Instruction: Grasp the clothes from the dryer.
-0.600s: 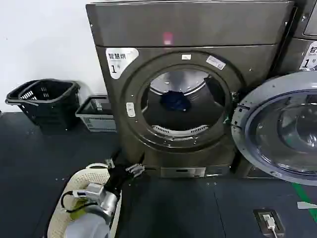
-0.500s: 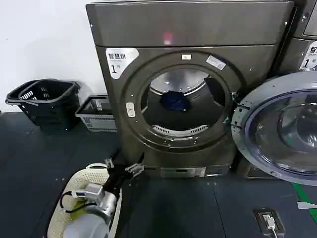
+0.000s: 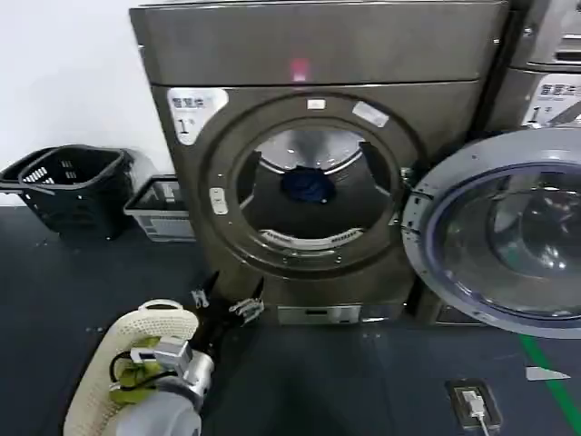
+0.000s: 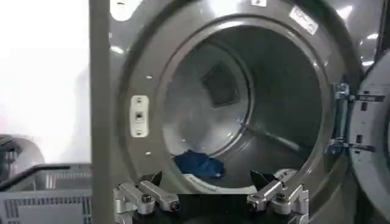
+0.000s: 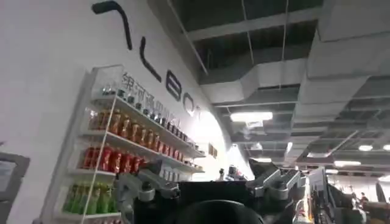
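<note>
On the far left, two baskets (image 3: 73,186) stand by the wall, now nearer the head view's edge than a moment ago. The left gripper (image 3: 222,304) hovers low in front of the dryer (image 3: 318,163), its jaws spread wide with nothing between them, now just past the right edge of the pale basket (image 3: 118,354) on the floor. The dryer has slid leftward in the head view since the earlier frame. The clothes (image 3: 307,186) lie on the drum floor, well beyond the jaws and slightly above them. The round door (image 3: 495,232) hangs open at right. The right gripper (image 5: 207,185) points up at a ceiling, jaws spread.
</note>
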Available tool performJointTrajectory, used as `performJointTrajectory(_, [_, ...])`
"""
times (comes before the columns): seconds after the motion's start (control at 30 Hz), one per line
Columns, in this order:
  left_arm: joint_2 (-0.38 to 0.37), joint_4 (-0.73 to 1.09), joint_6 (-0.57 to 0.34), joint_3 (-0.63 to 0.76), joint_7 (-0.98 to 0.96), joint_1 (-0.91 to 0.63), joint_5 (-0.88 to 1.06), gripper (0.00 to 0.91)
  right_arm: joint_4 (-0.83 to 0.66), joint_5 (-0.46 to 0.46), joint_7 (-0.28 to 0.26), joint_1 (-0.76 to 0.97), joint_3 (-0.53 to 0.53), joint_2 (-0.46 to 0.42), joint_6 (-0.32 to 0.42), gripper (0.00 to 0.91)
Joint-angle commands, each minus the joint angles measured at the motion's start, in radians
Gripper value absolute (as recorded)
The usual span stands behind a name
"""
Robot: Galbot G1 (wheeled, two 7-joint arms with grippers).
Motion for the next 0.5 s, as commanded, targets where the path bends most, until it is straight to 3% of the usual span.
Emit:
performJointTrajectory(0.03, [0.002,0.006,-0.001,-0.001,0.000,0.000,0.002,0.907,-0.003,0.001,-0.003,0.004,-0.001,-0.001,0.004,0.907])
performJointTrajectory(0.5, [-0.002,-0.004,-0.009,-0.011,-0.020,0.012,0.012,0.907,-0.004,0.002,-0.009,0.019,-0.013,-0.009,0.005,0.907])
